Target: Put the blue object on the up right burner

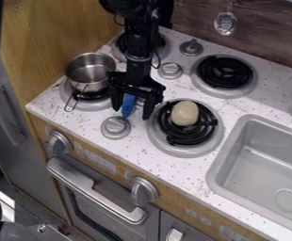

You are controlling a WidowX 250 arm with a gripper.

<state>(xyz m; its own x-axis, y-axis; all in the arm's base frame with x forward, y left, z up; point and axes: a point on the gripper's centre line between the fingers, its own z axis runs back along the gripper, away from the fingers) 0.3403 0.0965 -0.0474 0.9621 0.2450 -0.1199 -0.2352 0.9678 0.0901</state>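
The black gripper (133, 109) is left of centre, pointing down over the counter between the pot and the lower right burner. Its two fingers stand apart, open. Between them is the blue object (129, 104), narrow and elongated, nearer the left finger; its upper end is hidden by the gripper. Whether it touches that finger I cannot tell. The up right burner (224, 73), a black coil in a silver ring, has nothing on it.
A metal pot (91, 72) sits on the lower left burner. A beige egg-shaped object (184, 113) rests on the lower right burner (185, 149). Silver knobs (116, 127) stand on the counter (174, 176), with a sink (262, 164) to the right.
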